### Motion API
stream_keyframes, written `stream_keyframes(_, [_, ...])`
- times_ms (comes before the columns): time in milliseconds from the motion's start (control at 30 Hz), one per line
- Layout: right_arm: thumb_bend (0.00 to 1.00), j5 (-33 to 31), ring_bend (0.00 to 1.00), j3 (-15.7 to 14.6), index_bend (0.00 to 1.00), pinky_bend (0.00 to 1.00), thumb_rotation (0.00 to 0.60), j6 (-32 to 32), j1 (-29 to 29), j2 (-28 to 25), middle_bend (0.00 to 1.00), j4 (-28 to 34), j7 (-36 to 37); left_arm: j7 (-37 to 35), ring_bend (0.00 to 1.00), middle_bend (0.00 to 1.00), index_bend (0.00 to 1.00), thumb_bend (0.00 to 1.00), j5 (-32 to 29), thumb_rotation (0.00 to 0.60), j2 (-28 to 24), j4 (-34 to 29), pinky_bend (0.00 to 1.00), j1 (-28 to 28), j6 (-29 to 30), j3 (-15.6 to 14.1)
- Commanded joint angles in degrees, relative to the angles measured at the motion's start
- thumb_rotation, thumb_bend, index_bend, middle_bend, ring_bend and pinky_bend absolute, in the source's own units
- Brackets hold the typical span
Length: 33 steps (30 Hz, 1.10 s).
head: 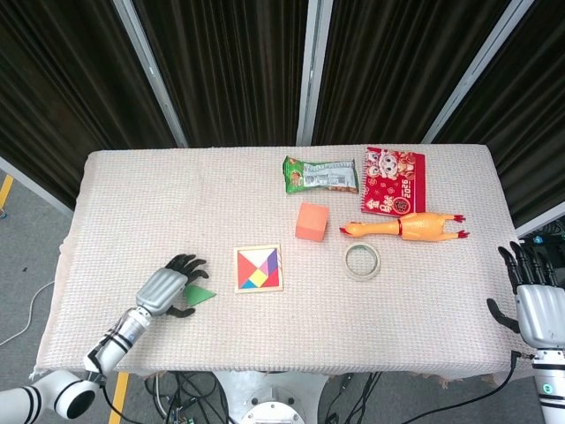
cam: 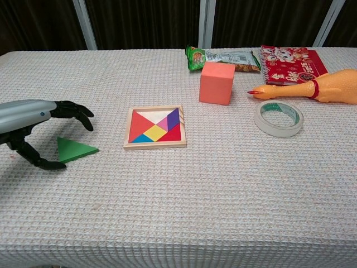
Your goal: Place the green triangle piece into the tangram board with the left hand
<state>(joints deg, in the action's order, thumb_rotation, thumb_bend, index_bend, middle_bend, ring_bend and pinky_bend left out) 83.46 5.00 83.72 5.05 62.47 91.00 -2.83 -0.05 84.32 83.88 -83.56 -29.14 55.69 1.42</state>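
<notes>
Left hand [cam: 34, 124] spread over green triangle [cam: 75, 149], part hidden; contact unclear, apparently ungripped

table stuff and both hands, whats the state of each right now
green triangle piece: flat on the cloth, left of the board, not lifted
tangram board: flat, white gap at its top
left hand: open, fingers arched over the triangle
right hand: open, off the table's edge
tape roll: lying flat
rubber chicken: on its side
snack bag: lying flat
</notes>
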Motion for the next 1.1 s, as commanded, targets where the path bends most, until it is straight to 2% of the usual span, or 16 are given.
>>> stream_keyframes(33, [0.2, 0.0, 0.0, 0.0, 0.0, 0.0, 0.6, 0.1, 0.0, 0.0, 0.0, -0.1, 0.2, 0.6, 0.0, 0.1, 0.27, 0.2, -1.1, 0.6, 0.4, 0.4, 0.07, -0.4, -0.7, 0.2])
stream_keyframes(1100, [0.2, -0.7, 0.0, 0.0, 0.0, 0.0, 0.6, -0.5, 0.1, 0.7, 0.0, -0.7, 0.0, 3.1, 0.0, 0.1, 0.32, 0.22, -2.8, 0.6, -1.8, -1.2, 0.07, -0.7, -0.3, -1.4])
